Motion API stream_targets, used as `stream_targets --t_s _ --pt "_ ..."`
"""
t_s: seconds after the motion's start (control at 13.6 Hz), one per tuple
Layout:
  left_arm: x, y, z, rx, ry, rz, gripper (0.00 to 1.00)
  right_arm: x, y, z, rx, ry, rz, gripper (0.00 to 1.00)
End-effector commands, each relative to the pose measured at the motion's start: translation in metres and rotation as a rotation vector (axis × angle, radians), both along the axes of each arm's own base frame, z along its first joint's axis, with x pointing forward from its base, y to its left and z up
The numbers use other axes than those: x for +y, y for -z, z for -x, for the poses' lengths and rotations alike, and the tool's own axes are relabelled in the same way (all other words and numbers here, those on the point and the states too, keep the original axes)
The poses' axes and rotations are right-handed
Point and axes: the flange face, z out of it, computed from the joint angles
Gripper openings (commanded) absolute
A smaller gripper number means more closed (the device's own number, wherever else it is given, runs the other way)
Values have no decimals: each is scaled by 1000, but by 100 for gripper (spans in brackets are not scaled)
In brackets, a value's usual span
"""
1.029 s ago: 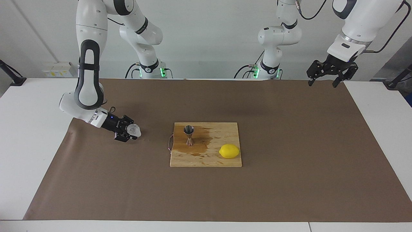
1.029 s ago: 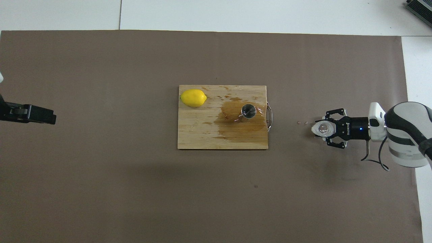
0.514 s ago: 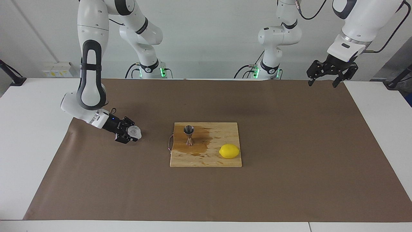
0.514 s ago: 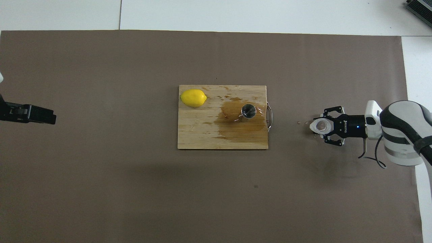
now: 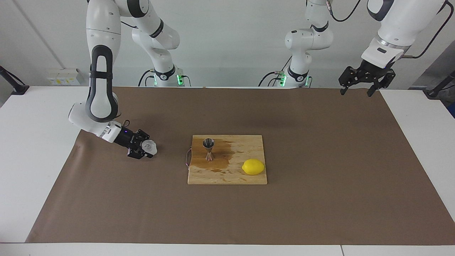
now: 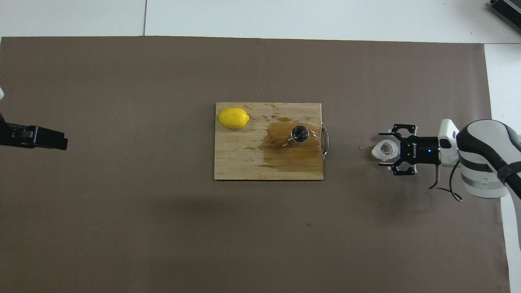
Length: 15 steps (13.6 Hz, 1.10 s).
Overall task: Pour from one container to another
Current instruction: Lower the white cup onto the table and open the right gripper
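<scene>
**At the right arm's end: jar set down, pincer spread around it**

Toward the right arm's end of the surface, the glass jar stands upright on the brown paper cover, its round mouth facing up. The right pincer lies low beside it, fingers spread wide on either side of the jar and clear of the glass, so nothing is gripped.

At the middle of the surface sits the wooden cutting board. The steel jigger stands upright on it, at the board's end toward the right arm, in a brown wet patch that spreads across that part of the wood. The lemon rests on the board's other end, farther from the robots than the jigger.

The left arm waits, its pincer open and empty, hanging over the left arm's end of the surface.
</scene>
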Motion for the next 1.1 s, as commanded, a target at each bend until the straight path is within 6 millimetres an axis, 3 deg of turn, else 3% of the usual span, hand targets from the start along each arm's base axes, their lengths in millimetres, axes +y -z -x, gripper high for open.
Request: stream_targets --t_s 0.0,0.15,0.29,0.66,1.03 --pt "3 -2 6 5 1 5 100 1 -47 -3 36 20 75 100" --pt "3 -2 6 7 1 5 100 8 -93 -1 76 24 155 100" --pt "3 -2 6 5 1 5 100 12 -120 7 174 67 201 100" --pt "3 -2 6 5 1 5 100 13 -144 9 379 280 331 100" --pt "3 -2 6 7 1 5 100 45 -156 -1 506 514 577 100"
